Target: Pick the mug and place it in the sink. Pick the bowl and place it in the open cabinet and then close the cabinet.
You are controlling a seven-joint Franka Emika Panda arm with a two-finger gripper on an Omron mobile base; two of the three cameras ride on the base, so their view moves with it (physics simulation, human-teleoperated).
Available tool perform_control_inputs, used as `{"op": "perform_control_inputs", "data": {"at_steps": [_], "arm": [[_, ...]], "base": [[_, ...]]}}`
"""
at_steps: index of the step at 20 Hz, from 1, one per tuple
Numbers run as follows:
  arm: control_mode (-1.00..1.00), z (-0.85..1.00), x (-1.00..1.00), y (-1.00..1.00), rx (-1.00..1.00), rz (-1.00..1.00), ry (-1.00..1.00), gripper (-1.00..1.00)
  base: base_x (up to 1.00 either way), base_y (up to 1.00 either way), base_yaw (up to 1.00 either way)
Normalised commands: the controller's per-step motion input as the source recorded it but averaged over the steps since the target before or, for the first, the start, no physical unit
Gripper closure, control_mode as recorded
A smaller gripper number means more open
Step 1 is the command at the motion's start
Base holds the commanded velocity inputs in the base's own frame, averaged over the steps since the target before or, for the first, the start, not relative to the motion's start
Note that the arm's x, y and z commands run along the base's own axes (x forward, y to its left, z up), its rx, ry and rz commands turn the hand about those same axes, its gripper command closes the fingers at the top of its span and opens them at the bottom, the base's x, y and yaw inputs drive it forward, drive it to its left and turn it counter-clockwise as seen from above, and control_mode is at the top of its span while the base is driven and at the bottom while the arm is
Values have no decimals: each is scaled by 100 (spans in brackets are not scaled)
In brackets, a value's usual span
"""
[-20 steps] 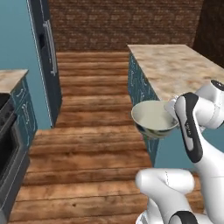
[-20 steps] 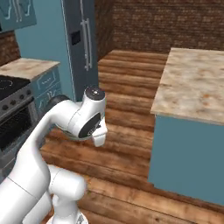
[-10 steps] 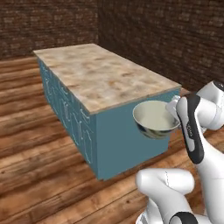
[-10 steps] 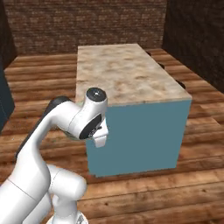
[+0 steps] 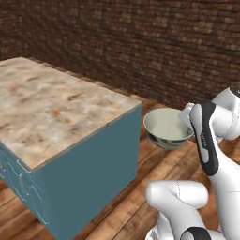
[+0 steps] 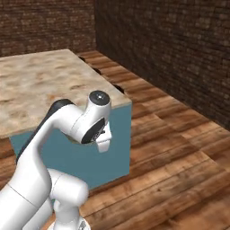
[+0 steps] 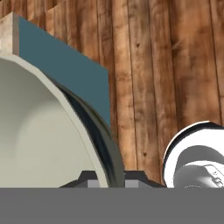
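The bowl (image 5: 167, 129), pale grey-green outside and cream inside, hangs in the air beside the arm, just off the corner of the island. My gripper (image 5: 188, 117) is shut on its right rim. In the hand view the bowl (image 7: 39, 131) fills the left half, its rim running down between the two dark fingertips of the gripper (image 7: 108, 178). From the right base view I see the hand (image 6: 102, 140) pointing down behind the white forearm. The mug, the sink and the cabinet are out of view.
A teal island with a beige marbled top (image 5: 56, 108) (image 6: 40, 85) stands close on the left, its corner next to the bowl. A dark brick wall (image 5: 140, 42) (image 6: 170, 45) runs ahead and to the right. Wooden floor (image 6: 170, 148) lies between them.
The whole picture has swung, so the base has turned: the island now sits close on the left and the brick wall faces me. The bowl stays in the shut gripper, same pose.
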Motion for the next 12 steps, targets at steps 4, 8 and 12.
{"op": "perform_control_inputs", "data": {"at_steps": [4, 8, 12], "arm": [[100, 0, 0, 0, 0, 0, 0, 100], [100, 0, 0, 0, 0, 0, 0, 100], [100, 0, 0, 0, 0, 0, 0, 100]], "base": [[99, -42, -45], [100, -40, -41], [100, -25, -41]]}}
